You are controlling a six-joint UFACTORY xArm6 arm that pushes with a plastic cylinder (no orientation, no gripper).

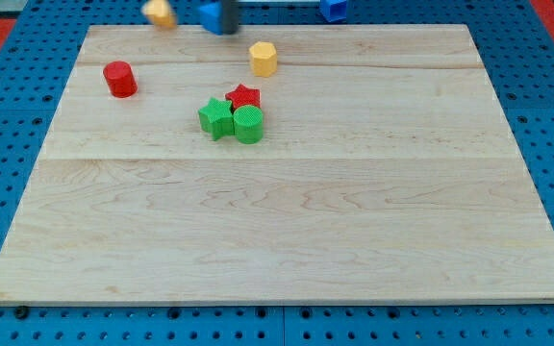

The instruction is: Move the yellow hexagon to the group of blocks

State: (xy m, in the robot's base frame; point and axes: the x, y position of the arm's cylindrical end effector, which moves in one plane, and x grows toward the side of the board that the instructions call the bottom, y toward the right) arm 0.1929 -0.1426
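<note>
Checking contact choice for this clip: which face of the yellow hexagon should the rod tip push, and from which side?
Push the yellow hexagon's upper-right face, coming from the view's top right. The group, red star, green star and green cylinder, lies below and slightly left of it. My tip does not clearly show.

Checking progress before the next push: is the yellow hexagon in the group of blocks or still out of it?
Out. The yellow hexagon sits apart, toward the view's top, bare board between it and the red star.
</note>
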